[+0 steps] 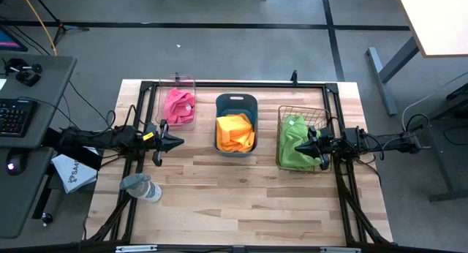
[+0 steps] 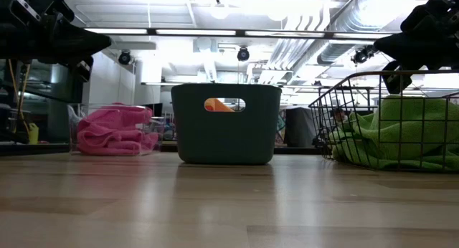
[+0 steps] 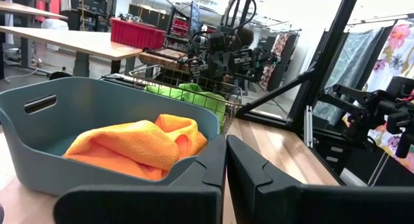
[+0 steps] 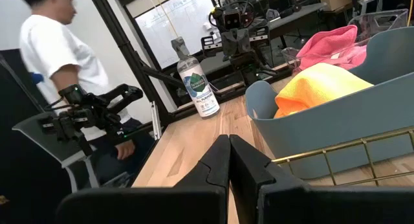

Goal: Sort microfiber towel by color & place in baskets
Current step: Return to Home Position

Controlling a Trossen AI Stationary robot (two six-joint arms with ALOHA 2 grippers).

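Note:
Pink towels (image 1: 178, 105) lie in the clear plastic box (image 1: 178, 83) at the far left. Orange towels (image 1: 235, 132) fill the teal tub (image 1: 235, 102) in the middle. Green towels (image 1: 293, 142) sit in the brown wire-mesh basket (image 1: 301, 111) on the right. My left gripper (image 1: 180, 142) hovers shut between the clear box and the tub, holding nothing. My right gripper (image 1: 298, 145) hangs shut over the green towels in the wire basket, above them in the low view (image 2: 381, 41).
A clear bottle with a grey cap (image 1: 142, 187) stands near the table's left edge, beside a white packet (image 1: 74, 171). A black frame (image 1: 241, 84) runs round the table. A person (image 4: 65, 62) stands beyond the near side. Bare wood (image 1: 241, 202) spans the near half.

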